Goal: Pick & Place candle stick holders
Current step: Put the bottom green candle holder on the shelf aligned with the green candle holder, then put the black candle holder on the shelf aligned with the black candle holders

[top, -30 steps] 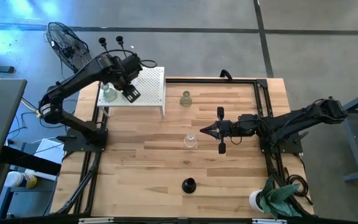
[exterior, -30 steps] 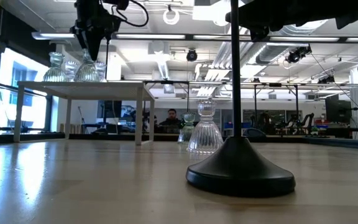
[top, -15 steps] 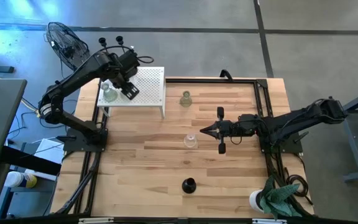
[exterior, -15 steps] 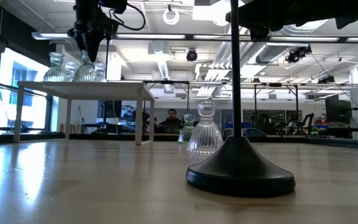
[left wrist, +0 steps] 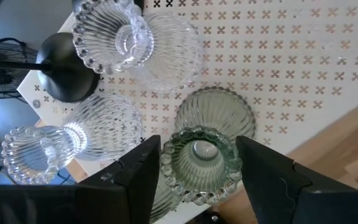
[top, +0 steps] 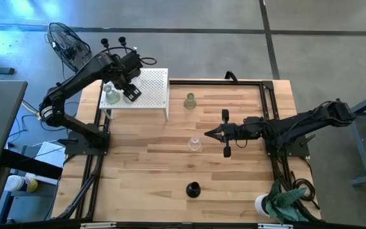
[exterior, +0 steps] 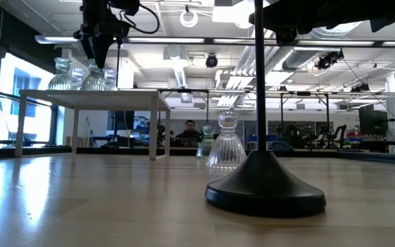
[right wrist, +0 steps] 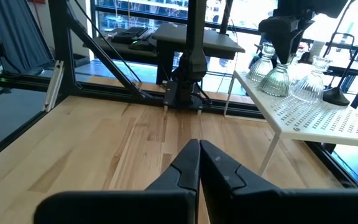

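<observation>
The left claw (left wrist: 197,180) is standing with fingers apart around a greenish glass holder (left wrist: 199,160), partly hiding it; the right claw (right wrist: 199,163) is waiting closed above the desk (top: 234,184).

From above, the left arm hides most of the greenish ribbed glass holder (top: 112,96); the tall black holder's (exterior: 265,171) top is cut off in the low view.

The high view looks straight down on the whole wooden table (top: 170,159), with the small white side table (top: 151,92) at upper left of the frame. The low view sits at tabletop height, facing level across into the room, very near a black candle holder (exterior: 265,182) at centre. The left wrist view hangs close above the white table. The right wrist view faces across the wood toward the same white table (right wrist: 328,121), upper right.
</observation>
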You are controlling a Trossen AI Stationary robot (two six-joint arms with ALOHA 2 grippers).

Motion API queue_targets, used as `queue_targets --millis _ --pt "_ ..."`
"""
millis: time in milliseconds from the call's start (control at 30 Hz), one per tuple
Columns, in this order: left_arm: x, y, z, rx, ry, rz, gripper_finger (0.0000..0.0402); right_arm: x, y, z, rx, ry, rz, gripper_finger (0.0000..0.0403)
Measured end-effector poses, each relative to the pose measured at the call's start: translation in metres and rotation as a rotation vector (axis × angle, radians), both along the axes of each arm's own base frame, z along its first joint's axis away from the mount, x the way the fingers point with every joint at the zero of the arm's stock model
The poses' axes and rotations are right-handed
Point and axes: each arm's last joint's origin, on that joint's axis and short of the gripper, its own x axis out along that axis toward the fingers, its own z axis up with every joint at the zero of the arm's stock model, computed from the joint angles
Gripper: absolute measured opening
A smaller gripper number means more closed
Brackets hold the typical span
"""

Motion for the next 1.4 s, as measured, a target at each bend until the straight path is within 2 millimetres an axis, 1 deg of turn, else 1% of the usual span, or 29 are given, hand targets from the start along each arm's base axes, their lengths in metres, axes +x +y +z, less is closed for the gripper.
queue_targets --millis 367,433,600,733,867,967,1067,1133,1200,1267,1333,1400 --pt "-0.001 -0.001 0.003 0.012 -0.02 -0.017 0.0207 0.0 0.0 0.0 0.0 0.0 0.001 0.0001" --pt "-0.001 -0.001 0.003 0.013 -0.031 -0.02 0.0218 0.0 0.0 0.0 0.0 0.0 0.001 0.0001" --pt "-0.002 -0.003 0.005 0.029 -0.015 -0.032 0.0261 0.0 0.0 0.0 0.0 0.0 0.001 0.0001" --pt "0.0 -0.009 0.014 0.061 -0.014 -0.076 0.028 0.0 0.0 0.0 0.0 0.0 0.002 0.0002" --pt "0.002 -0.019 0.035 0.138 -0.024 -0.128 0.0277 0.0 0.0 0.0 0.0 0.0 0.002 0.0001" --pt "0.002 -0.037 0.053 0.151 -0.061 -0.203 0.0258 0.0 0.0 0.0 0.0 0.0 0.002 0.0001" --pt "-0.001 -0.064 0.068 0.174 -0.156 -0.313 0.0222 0.0 0.0 0.0 -0.014 0.0 0.003 0.0001" --pt "0.001 -0.086 0.071 0.202 -0.24 -0.382 0.0192 0.0 0.0 0.0 -0.025 0.0 0.005 0.0001" --pt "0.004 -0.11 0.066 0.228 -0.307 -0.46 0.0158 0.0 0.0 0.0 -0.026 0.0 0.004 0.0001" --pt "0.01 -0.133 0.055 0.254 -0.365 -0.54 0.0122 0.0 0.0 0.0 -0.025 0.0 0.004 0.0002" --pt "0.013 -0.157 0.039 0.282 -0.411 -0.607 0.0086 0.0 0.0 0.0 -0.021 0.001 0.004 0.0001" --pt "0.019 -0.179 0.018 0.317 -0.451 -0.677 0.0052 0.0 0.0 0.0 -0.021 0.001 0.004 0.0001"
